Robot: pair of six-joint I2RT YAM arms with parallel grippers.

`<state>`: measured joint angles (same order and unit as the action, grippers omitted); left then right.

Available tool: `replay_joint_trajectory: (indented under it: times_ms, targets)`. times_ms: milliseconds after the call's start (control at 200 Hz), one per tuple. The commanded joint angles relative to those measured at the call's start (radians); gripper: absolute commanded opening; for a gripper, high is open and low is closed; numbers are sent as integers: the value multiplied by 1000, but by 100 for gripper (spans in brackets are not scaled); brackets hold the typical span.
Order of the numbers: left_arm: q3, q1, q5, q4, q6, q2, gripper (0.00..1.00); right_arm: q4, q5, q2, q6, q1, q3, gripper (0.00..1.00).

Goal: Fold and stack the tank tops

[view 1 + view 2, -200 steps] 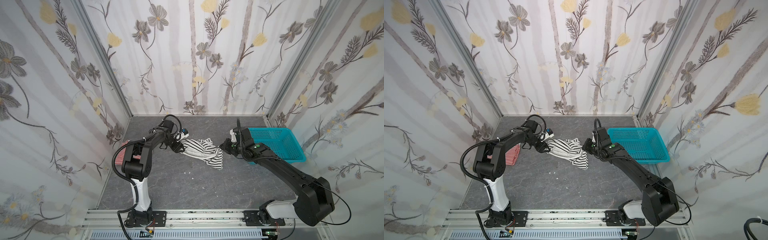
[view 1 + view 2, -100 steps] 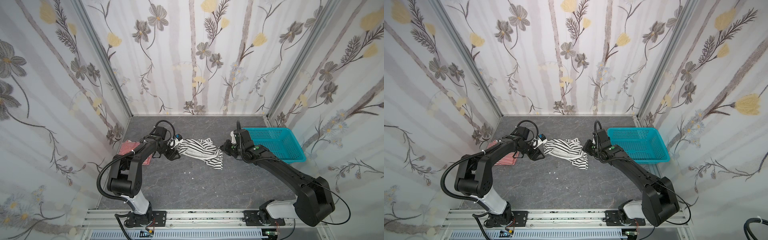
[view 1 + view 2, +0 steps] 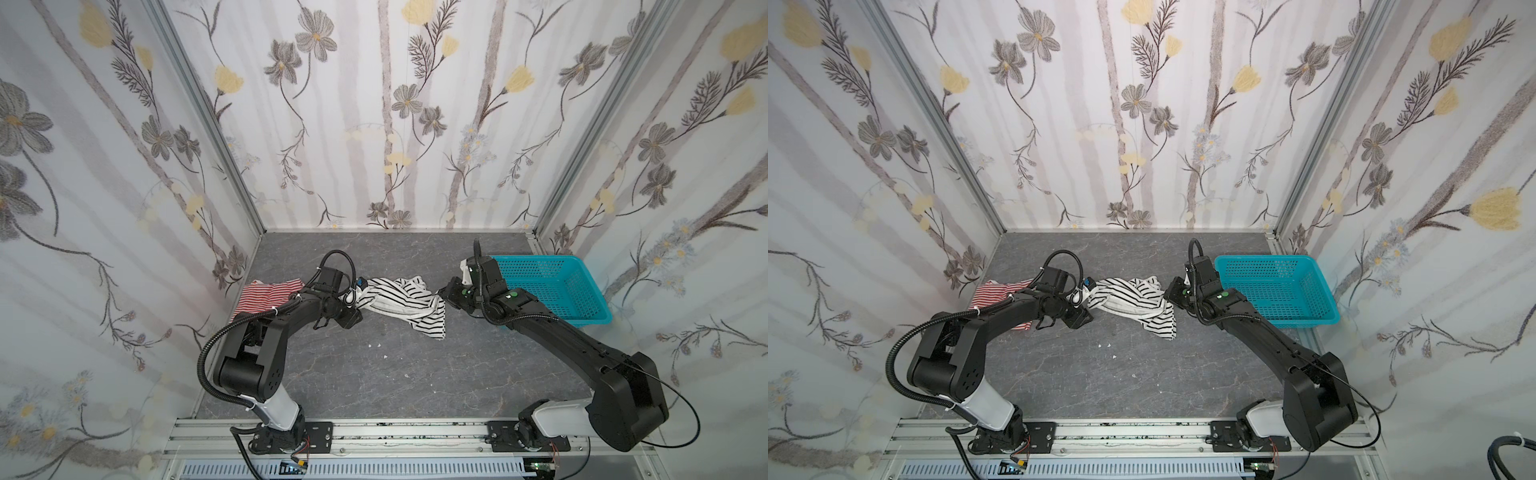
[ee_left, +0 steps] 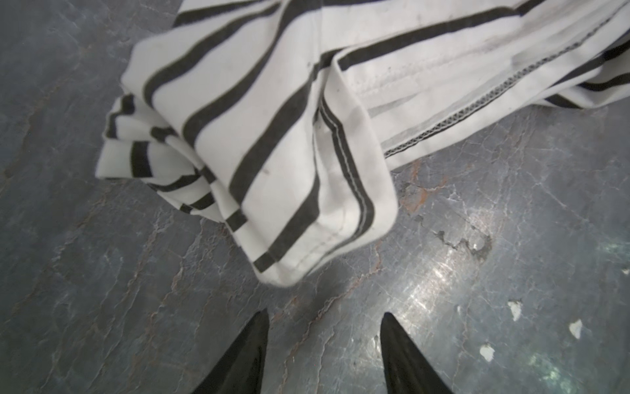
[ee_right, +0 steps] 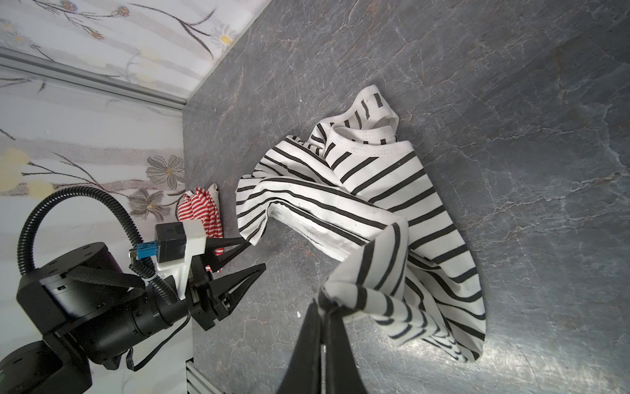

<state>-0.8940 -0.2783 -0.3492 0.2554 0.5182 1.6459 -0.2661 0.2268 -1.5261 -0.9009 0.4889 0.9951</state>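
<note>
While the black-striped white top (image 3: 399, 297) lies crumpled in the middle of the table (image 3: 374, 374), one bunched corner of it is pinched between the pressed-together jaws of the right gripper (image 5: 325, 307), and from this corner the cloth hangs down and spreads over the surface. In both top views this top (image 3: 1133, 301) lies between the two grippers, with a loose flap reaching toward the front edge. At its other end, the left gripper (image 4: 324, 314) is low over the table with its jaws spread and nothing between them. A folded corner of the top (image 4: 272, 136) with a hem is just in front of the fingertips, and bare table shows between them in the left wrist view. In the right wrist view one finger of the left gripper (image 5: 255, 254) seems to meet the edge of the cloth, so I cannot tell if it touches. The red top (image 3: 266, 295) lies flat near the left wall, partly hidden under the left forearm. The left arm is bent sharply at the elbow, and its forearm reaches low toward the right. The right arm stretches long from its base toward the middle, and its wrist is just beside the left edge of the basket (image 3: 536, 259).
</note>
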Motion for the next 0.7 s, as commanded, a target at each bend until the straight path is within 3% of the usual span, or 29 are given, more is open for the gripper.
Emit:
replay_joint_trajectory:
  times_ms: [0, 115, 425, 694]
  targets:
    - [43, -25, 43, -114, -36, -15, 55, 33, -3, 1, -7, -1, 4, 0]
    - [83, -34, 100, -197, -81, -22, 55, 34, -2, 4, -6, -1, 5, 0]
    - [118, -35, 119, -330, -172, -32, 52, 44, -5, 10, -3, -5, -14, 0]
    - [106, -30, 134, -357, -181, -23, 30, 44, -4, 20, 0, -14, -19, 0]
